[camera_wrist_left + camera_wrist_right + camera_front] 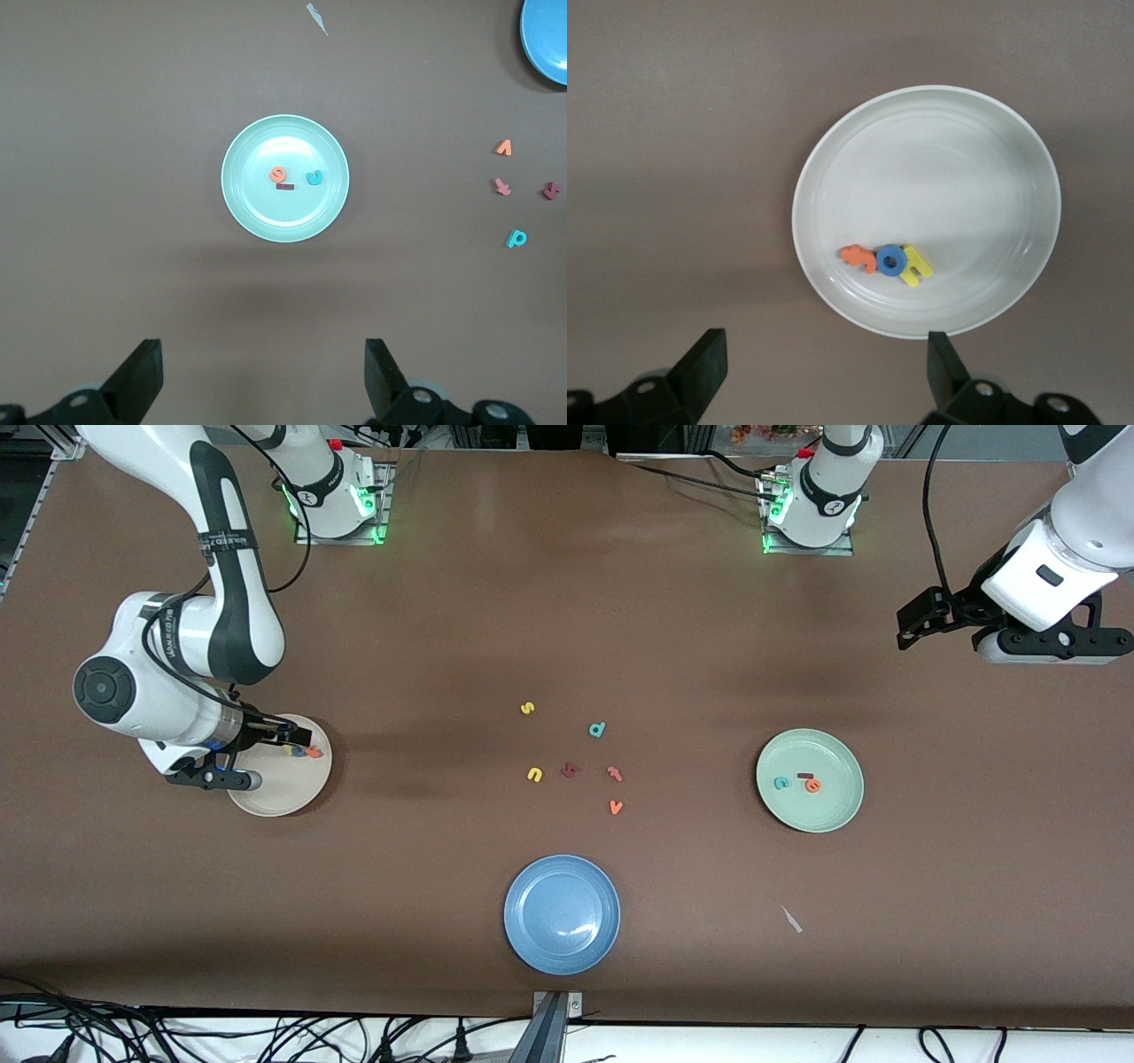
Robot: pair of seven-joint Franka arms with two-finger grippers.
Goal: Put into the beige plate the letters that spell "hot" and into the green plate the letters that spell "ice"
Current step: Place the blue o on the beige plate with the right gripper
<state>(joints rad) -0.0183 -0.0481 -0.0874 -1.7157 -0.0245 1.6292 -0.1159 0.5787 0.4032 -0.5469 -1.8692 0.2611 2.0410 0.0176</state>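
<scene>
The yellow h (916, 265), blue o (891, 259) and orange t (856, 258) lay together in the beige plate (992, 159), under the right gripper (819, 367), its fingers spread and empty. The left gripper (263, 376) hung released well above the table near the green plate (257, 208), which held the i (285, 186), c (314, 178) and e (278, 174).

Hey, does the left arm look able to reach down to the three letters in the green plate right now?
Probably yes. The left gripper hangs open up in the air toward the left arm's end of the table, and its wrist view shows the green plate and its letters with nothing over them. The right gripper is open over the beige plate.
</scene>
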